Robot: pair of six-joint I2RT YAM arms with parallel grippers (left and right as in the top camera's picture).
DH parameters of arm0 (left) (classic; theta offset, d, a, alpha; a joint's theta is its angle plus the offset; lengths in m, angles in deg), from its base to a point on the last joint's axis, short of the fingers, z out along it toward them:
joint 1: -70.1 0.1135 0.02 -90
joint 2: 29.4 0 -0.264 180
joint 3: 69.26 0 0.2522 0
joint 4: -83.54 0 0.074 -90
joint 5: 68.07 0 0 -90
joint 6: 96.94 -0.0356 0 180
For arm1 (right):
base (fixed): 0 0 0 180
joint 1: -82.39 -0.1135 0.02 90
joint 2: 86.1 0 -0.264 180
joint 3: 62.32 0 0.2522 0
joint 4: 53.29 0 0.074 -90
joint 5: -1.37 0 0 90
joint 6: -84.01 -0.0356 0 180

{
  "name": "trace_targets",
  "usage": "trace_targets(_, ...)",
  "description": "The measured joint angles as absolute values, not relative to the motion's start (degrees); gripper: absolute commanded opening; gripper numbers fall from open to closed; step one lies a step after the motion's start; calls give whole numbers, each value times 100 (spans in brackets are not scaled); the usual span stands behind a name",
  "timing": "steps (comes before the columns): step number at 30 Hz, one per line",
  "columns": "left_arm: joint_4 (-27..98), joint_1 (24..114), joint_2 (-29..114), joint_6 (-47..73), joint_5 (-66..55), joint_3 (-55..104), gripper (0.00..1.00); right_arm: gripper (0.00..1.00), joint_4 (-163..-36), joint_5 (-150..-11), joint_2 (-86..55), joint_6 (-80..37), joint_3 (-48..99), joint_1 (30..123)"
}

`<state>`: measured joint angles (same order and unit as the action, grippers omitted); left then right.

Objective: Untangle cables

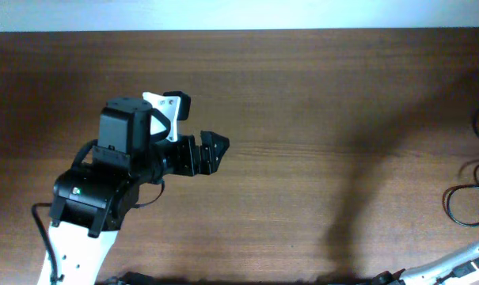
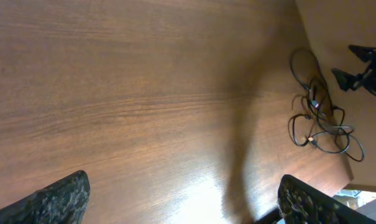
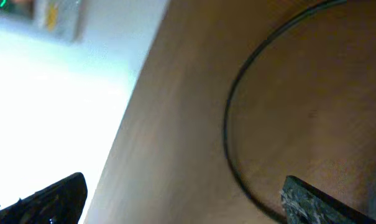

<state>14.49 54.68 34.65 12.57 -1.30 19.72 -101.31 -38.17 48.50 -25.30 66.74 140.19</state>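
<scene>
From here my left gripper [image 1: 214,149] hovers over the left half of the brown wooden table [image 1: 326,95], fingers spread wide. A pale bright strip [image 1: 239,14] runs beyond the far edge. The cables [image 2: 316,119] lie tangled by the table's right edge, one black loop showing between my right gripper's [image 3: 181,205] wide-apart fingers

The desk [image 1: 318,95] is a brown wood-grain top with a pale strip along its far side. The cables [image 1: 469,194] lie directly on it at the right edge, thin black cords in loose, overlapping loops. In the left wrist view they are bunched near the desk's corner. A soft shadow crosses the wood beside them.
</scene>
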Motion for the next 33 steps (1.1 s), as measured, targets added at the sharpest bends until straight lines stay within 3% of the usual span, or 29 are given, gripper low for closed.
trace_targets(7,1578,5468,3465,1246,-193,1972,100,99,-10662,-2851,4542,-1184,6679,13365)
trace_targets(14,3071,5494,3320,1102,-213,1972,100,99,-12004,-3153,2960,156,6683,12203)
trace_targets(18,3255,6082,2866,1058,-226,1972,100,99,-12531,-3975,1757,304,6707,11809)
trace_targets(25,3386,7157,1425,1036,-473,1974,99,99,-13412,-4598,-15,-498,6716,10808)
trace_targets(33,3106,7570,984,949,-486,1983,99,99,-14024,-6121,-2255,-581,6030,10163)
